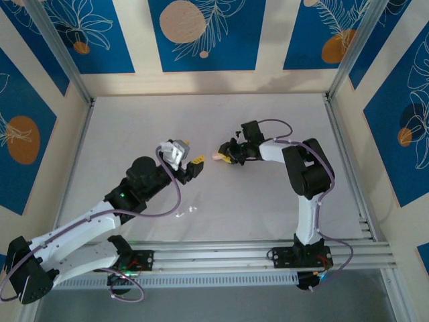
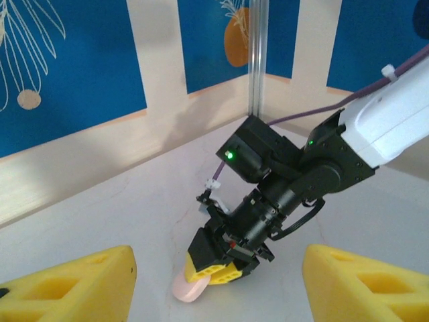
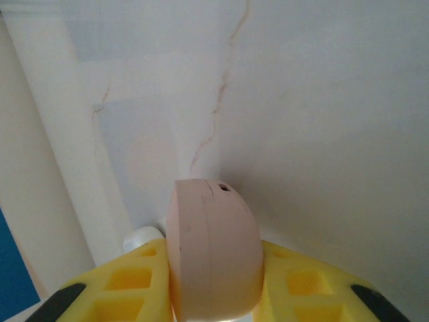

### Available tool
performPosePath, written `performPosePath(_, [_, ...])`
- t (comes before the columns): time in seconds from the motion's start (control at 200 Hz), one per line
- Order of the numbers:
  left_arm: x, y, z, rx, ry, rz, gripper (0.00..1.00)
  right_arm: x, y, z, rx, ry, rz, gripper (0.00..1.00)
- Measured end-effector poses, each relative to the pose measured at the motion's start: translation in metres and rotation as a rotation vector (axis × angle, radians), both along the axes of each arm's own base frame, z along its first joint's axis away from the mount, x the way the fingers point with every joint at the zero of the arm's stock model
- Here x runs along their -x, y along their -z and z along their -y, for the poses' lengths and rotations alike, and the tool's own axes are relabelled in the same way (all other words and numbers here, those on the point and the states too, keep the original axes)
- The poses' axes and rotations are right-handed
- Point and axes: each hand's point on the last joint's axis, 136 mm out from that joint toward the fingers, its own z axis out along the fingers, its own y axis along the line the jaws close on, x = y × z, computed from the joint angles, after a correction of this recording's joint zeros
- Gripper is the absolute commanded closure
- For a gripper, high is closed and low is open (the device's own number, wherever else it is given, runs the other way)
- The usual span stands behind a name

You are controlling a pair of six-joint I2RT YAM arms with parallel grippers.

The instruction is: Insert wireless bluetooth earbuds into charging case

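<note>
case (image 3: 211, 255): pink pebble, pinched between the right fingers (image 3: 131, 282), low at the surface (image 1: 268, 121) | left fingers (image 2: 74, 282): spread apart, empty, facing it | handling: likely light, rigid, smooth and rounded, so slippery; clamp the broad sides, lid free | earbuds: pale specks (image 1: 190, 210) perhaps, too small to tell

A pale grey tabletop (image 1: 221, 121) is boxed in by cream walls (image 1: 137, 33) carrying deep blue panels (image 1: 100, 27) printed with white line-drawn leaves and peach and orange discs (image 1: 182, 21). Slanting aluminium posts (image 1: 62, 57) rise at the far corners. A slotted aluminium rail (image 1: 221, 258) runs along the near edge. The light is soft and even.
</note>
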Motion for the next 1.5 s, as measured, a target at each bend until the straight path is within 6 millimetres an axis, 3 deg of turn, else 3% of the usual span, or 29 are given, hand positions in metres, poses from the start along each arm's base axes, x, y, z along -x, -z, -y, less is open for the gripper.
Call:
performPosePath(0.13, [-0.001,0.003,-0.002,-0.01,-0.01,-0.009,0.34,-0.001,0.0,0.003,0.049,-0.021,0.011,0.59])
performPosePath(0.425, [-0.004,0.012,-0.004,-0.019,-0.034,-0.045,0.34,0.007,0.007,0.02,0.219,-0.059,0.01,0.45])
performPosePath(0.63, [-0.007,0.017,-0.009,-0.026,-0.066,-0.063,0.34,0.005,-0.026,0.022,0.335,-0.101,0.106,0.42])
performPosePath(0.805, [-0.011,0.017,-0.022,-0.022,-0.134,-0.075,0.34,0.01,-0.061,-0.011,0.365,-0.217,0.246,0.4])
performPosePath(0.97, [-0.006,-0.011,-0.044,0.054,-0.206,-0.025,0.34,0.022,-0.07,-0.056,0.375,-0.366,0.327,0.31])
performPosePath(1.07, [0.0,-0.031,-0.062,0.11,-0.251,0.017,0.34,0.029,-0.062,-0.078,0.391,-0.447,0.339,0.25])
performPosePath(1.116, [0.003,-0.04,-0.069,0.135,-0.27,0.034,0.34,0.032,-0.055,-0.086,0.407,-0.48,0.337,0.16])
performPosePath(1.236, [0.01,-0.055,-0.088,0.18,-0.314,0.067,0.34,0.039,-0.039,-0.104,0.459,-0.564,0.33,0.11])
performPosePath(1.501, [0.015,-0.059,-0.105,0.193,-0.368,0.074,0.33,0.045,-0.011,-0.126,0.617,-0.673,0.317,0.07])
